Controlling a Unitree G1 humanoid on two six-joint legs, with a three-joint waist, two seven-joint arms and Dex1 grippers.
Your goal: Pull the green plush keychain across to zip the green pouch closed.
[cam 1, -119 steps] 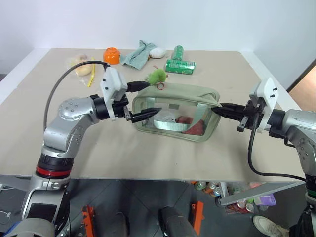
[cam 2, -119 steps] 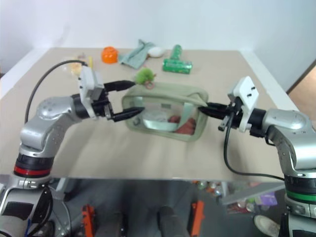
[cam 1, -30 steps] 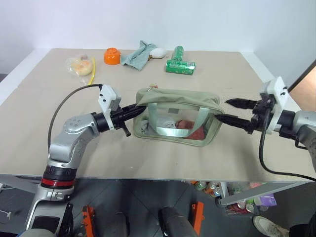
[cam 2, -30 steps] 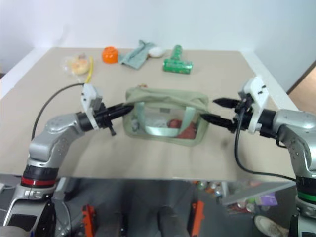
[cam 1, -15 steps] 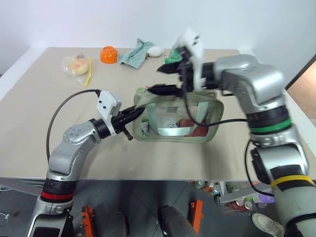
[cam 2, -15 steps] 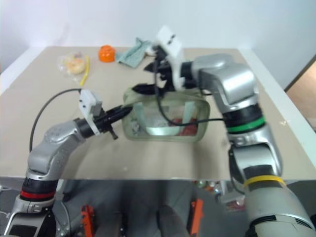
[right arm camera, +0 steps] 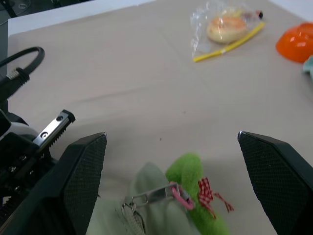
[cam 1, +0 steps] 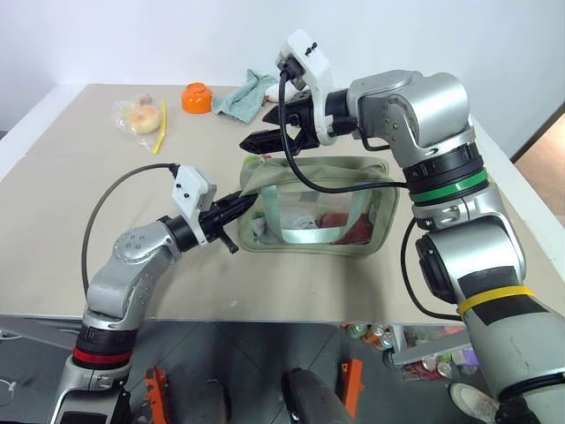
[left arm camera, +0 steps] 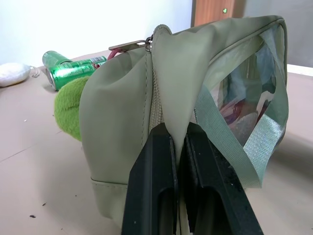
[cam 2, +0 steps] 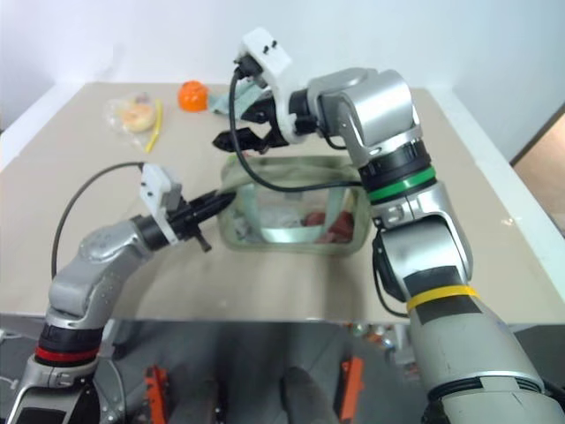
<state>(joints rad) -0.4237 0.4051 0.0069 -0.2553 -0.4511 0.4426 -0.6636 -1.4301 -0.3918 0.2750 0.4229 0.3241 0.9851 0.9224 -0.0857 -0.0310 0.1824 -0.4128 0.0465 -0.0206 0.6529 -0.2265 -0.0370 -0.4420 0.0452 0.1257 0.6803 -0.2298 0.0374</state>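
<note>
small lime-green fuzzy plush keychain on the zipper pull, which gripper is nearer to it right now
Right. The right gripper hangs open just above the small lime-green fuzzy plush keychain, one finger to each side. The left gripper is shut on the sage-green fabric pouch end, beside the keychain.

Sage-green fabric pouch (cam 1: pixel 320 205) with clear front panel and webbing straps, standing upright on the table. Lime-green plush keychain (right arm camera: pixel 195 192), bearing a pinkish tag, hangs at the zipper pull at one end.

Matt cloth green pouch (cam 1: pixel 353 177) with a glossy clear plastic panel (cam 1: pixel 340 216).
</note>
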